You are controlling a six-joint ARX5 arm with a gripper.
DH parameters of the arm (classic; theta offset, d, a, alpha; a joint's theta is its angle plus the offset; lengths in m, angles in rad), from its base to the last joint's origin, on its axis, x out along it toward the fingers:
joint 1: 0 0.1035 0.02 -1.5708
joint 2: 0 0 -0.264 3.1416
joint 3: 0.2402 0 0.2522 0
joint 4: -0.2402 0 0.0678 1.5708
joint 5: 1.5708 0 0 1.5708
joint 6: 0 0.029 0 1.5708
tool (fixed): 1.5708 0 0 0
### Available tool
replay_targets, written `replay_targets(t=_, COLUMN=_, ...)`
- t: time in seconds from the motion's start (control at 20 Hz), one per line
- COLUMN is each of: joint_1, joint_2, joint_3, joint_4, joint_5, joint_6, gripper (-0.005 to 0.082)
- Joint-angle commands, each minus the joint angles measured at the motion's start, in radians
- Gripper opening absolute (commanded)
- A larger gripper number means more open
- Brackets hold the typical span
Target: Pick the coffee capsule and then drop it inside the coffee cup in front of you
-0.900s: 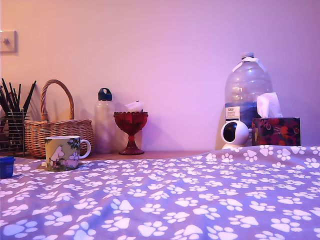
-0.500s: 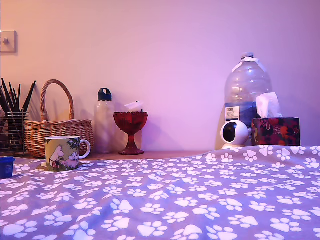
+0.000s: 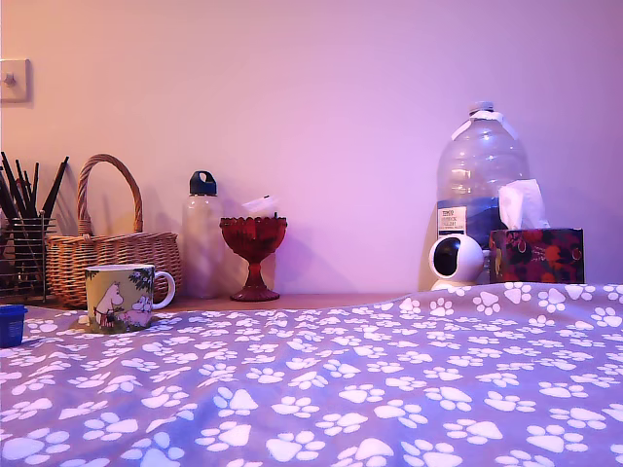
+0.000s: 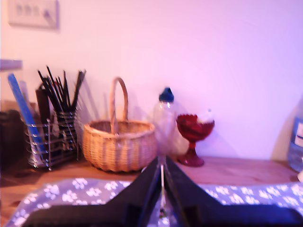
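Along the back wall, from the exterior view's left to its right, stand a wire holder of dark pencils (image 3: 21, 233), a wicker basket (image 3: 112, 255), a clear bottle with a blue cap (image 3: 202, 233) and a red glass goblet (image 3: 254, 251). At the right of the frame are a large water jug (image 3: 479, 185), a round white camera (image 3: 457, 261) and a floral tissue box (image 3: 536, 255). A purple paw-print cloth (image 3: 350, 389) fills the lower frame.

The water jug's (image 3: 481, 185) label (image 3: 448, 219) print is too small to read.
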Motion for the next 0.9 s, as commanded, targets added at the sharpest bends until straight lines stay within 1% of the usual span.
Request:
replay_targets(t=0.0, joint_1=-0.001, joint_2=0.032, joint_3=-0.013, joint_4=0.008, joint_5=-0.017, joint_6=-0.005, gripper=-0.0023)
replay_targets(t=0.15, joint_1=-0.001, joint_2=0.138, joint_3=0.010, joint_4=0.008, joint_5=-0.018, joint_6=-0.005, gripper=-0.0024)
replay_targets(t=0.3, joint_1=-0.001, joint_2=0.288, joint_3=0.046, joint_4=0.015, joint_5=-0.018, joint_6=-0.005, gripper=-0.0023)
replay_targets(t=0.45, joint_1=-0.001, joint_2=0.436, joint_3=0.048, joint_4=0.079, joint_5=-0.017, joint_6=-0.005, gripper=-0.0024)
replay_targets(t=0.6, joint_1=-0.001, joint_2=0.547, joint_3=0.048, joint_4=0.148, joint_5=-0.017, joint_6=-0.006, gripper=-0.0020)
replay_targets(t=0.65, joint_1=-0.001, joint_2=0.574, joint_3=0.048, joint_4=0.171, joint_5=-0.016, joint_6=-0.006, gripper=0.0026)
replay_targets(t=0.7, joint_1=-0.001, joint_2=0.594, joint_3=0.048, joint_4=0.195, joint_5=-0.015, joint_6=-0.006, gripper=0.0131)
replay_targets(t=0.8, joint_1=-0.001, joint_2=0.620, joint_3=0.048, joint_4=0.225, joint_5=0.012, joint_6=-0.005, gripper=0.0480)
replay_targets(t=0.85, joint_1=-0.001, joint_2=0.626, joint_3=0.048, joint_4=0.227, joint_5=0.032, joint_6=-0.005, gripper=0.0591)
